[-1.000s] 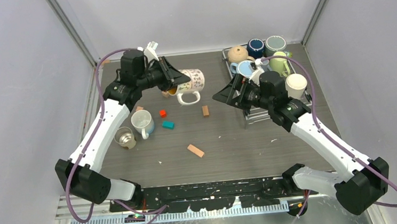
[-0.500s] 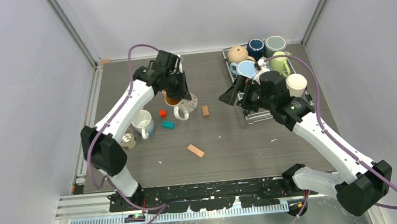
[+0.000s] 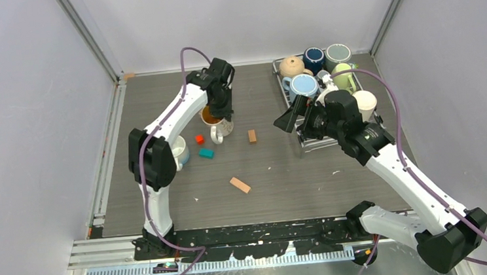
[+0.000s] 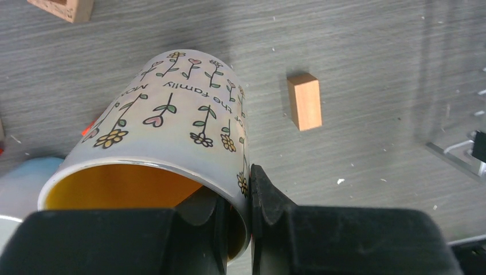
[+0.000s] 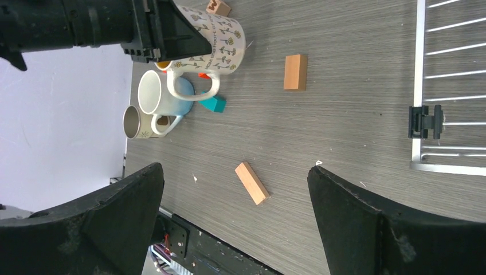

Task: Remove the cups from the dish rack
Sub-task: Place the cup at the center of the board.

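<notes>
Left gripper (image 4: 247,192) clamps the flowered mug (image 4: 166,129) by its rim to set it among unloaded cups (image 5: 157,94); right gripper (image 3: 290,118) gapes empty beside the dish rack (image 3: 317,146), ready.

bright, even overhead light leaves only faint soft shadows; the table (image 5: 355,143) beyond the right claw (image 5: 234,172) is sharp, the claw's own dark bulk slightly soft.

On the table (image 3: 297,179): red block (image 3: 199,139), perhaps a cube; teal block (image 3: 207,153); short tan block (image 3: 252,135); long tan block (image 3: 240,185).
</notes>
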Robot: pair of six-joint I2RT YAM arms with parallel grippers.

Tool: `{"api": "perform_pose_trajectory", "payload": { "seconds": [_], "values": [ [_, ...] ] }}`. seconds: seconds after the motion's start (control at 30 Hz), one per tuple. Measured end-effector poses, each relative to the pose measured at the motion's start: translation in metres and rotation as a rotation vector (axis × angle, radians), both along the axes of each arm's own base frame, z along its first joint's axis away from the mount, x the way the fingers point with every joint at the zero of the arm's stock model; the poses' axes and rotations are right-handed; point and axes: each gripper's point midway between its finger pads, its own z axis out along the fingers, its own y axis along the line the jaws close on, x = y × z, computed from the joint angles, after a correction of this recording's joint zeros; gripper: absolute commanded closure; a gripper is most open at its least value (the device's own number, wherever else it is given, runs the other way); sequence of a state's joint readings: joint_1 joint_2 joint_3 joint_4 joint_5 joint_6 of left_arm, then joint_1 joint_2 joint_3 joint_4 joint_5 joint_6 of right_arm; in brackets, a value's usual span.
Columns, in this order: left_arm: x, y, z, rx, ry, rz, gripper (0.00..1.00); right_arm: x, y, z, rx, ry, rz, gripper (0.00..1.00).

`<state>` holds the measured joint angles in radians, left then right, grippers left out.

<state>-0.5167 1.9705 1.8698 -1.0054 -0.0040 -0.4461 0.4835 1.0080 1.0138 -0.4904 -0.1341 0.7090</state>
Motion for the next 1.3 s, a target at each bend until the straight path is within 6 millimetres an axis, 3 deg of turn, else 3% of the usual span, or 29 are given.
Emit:
{"api": "perform_pose_trajectory", "payload": {
  "seconds": [0.27, 0.83, 1.13, 1.3],
  "values": [
    [0.014, 0.006, -0.019, 0.082, 0.017, -0.013, 1.00, -0.003, -0.003, 0.001, -0.003, 0.000, -0.006, 0.00],
    [0.005, 0.044, -0.055, 0.182, 0.105, -0.003, 1.00, -0.004, -0.002, 0.004, 0.007, -0.009, -0.003, 0.00],
    [0.010, 0.057, -0.057, 0.183, 0.110, 0.025, 1.00, -0.004, -0.001, 0.006, 0.014, -0.013, 0.003, 0.00],
    [0.016, 0.073, -0.057, 0.206, 0.107, 0.046, 1.00, -0.003, 0.000, 0.006, 0.014, -0.013, 0.004, 0.00]
  ]
}}
